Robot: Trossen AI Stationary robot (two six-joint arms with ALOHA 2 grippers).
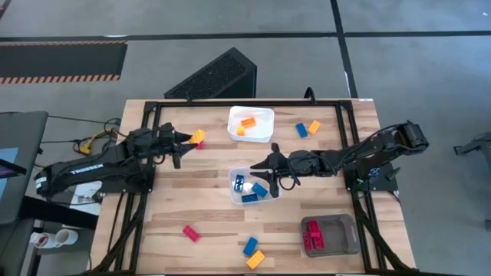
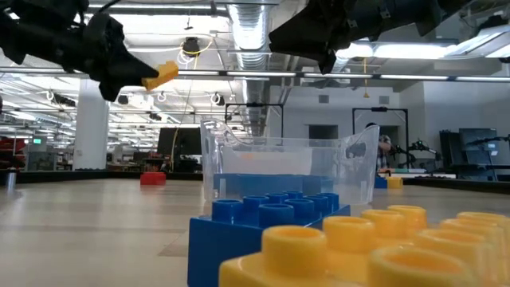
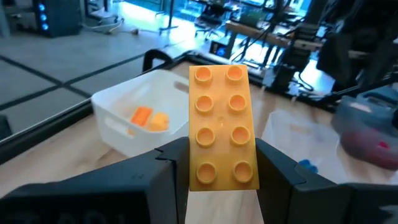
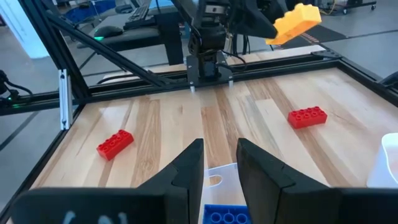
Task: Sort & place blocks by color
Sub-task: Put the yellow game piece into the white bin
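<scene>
My left gripper (image 1: 186, 139) is over the table's left-far part, shut on a yellow-orange block (image 3: 221, 124) and held well above the wood (image 2: 162, 76). The white tray (image 1: 251, 123), just to its right, holds two orange blocks. My right gripper (image 1: 257, 163) hovers open and empty above the clear container (image 1: 253, 186), which has blue blocks (image 4: 227, 214) lying in it. The grey tray (image 1: 328, 235) at the near right holds red blocks. Loose blocks lie flat on the table: blue (image 1: 301, 130), yellow (image 1: 314, 127), red (image 1: 190, 233), blue (image 1: 250, 246) and yellow (image 1: 255, 259). My left gripper pinches the yellow-orange block between its two fingers, which press on the two long sides at the end nearest the wrist (image 3: 217, 174). The fingers lie along the block and reach roughly level from the table's left. The block is lifted clear, its free end pointing toward the white tray.
Another red block (image 4: 307, 116) lies on the wood below my left gripper. A black frame rail (image 1: 230, 103) runs along the far and side edges. In the low view a blue block (image 2: 263, 223) and a yellow one (image 2: 358, 255) sit close to the camera. Bare wood (image 1: 192, 192) lies left of the clear container.
</scene>
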